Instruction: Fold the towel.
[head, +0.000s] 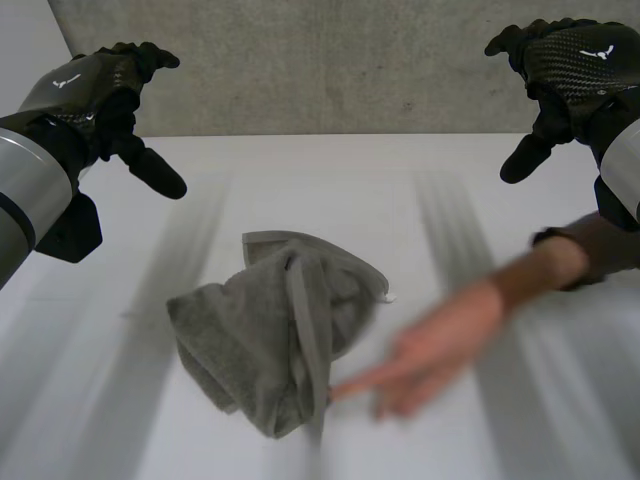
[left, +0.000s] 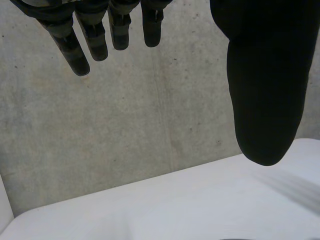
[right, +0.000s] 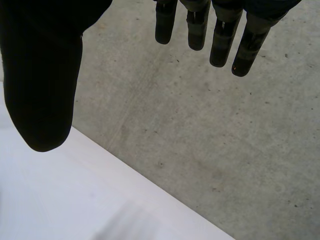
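One crumpled grey towel (head: 250, 340), person's hand (head: 440, 345) at its edge; left hand (head: 90, 85) and right hand (head: 580, 60) spread, empty.

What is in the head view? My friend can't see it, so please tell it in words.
A crumpled grey towel lies on the white table, and a person's hand reaches in from the right with a fingertip at its edge. The robot's black left hand and right hand hang open above, touching nothing.
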